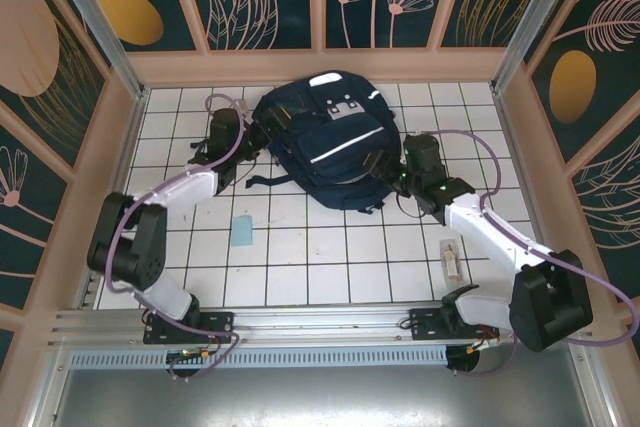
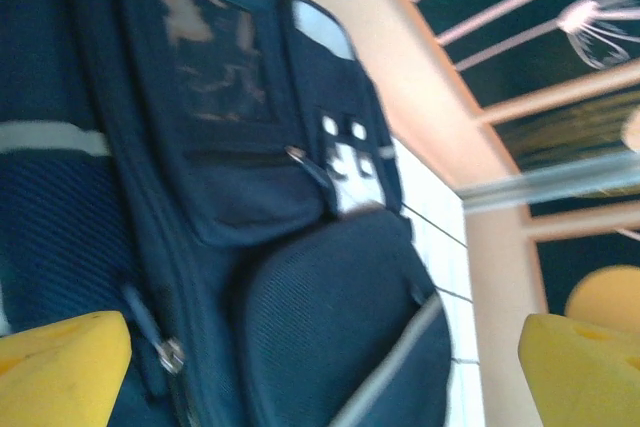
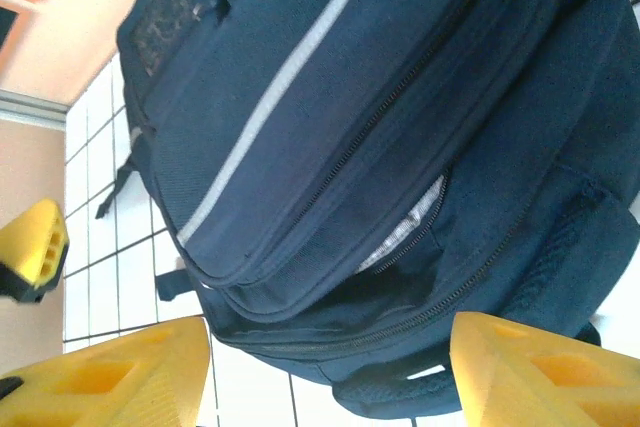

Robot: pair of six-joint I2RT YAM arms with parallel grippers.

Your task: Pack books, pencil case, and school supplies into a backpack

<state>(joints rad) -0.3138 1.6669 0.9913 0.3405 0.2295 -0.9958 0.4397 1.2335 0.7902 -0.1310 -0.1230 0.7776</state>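
Your left gripper (image 2: 320,377) stands wide open and empty, its yellow fingertips (image 2: 60,367) cut off at the frame edge, and that wrist view is blurred. Your right gripper (image 3: 330,377) is also parted. Whether its fingers (image 3: 110,377) touch fabric is hard to tell. Only its camera shows the gaping zipper (image 3: 405,232). From above, the backpack (image 1: 325,142) lies at 12 o'clock, the grippers at its 9 and 4, the light-blue piece (image 1: 242,231) at 7 and the beige piece (image 1: 453,259) at 5.
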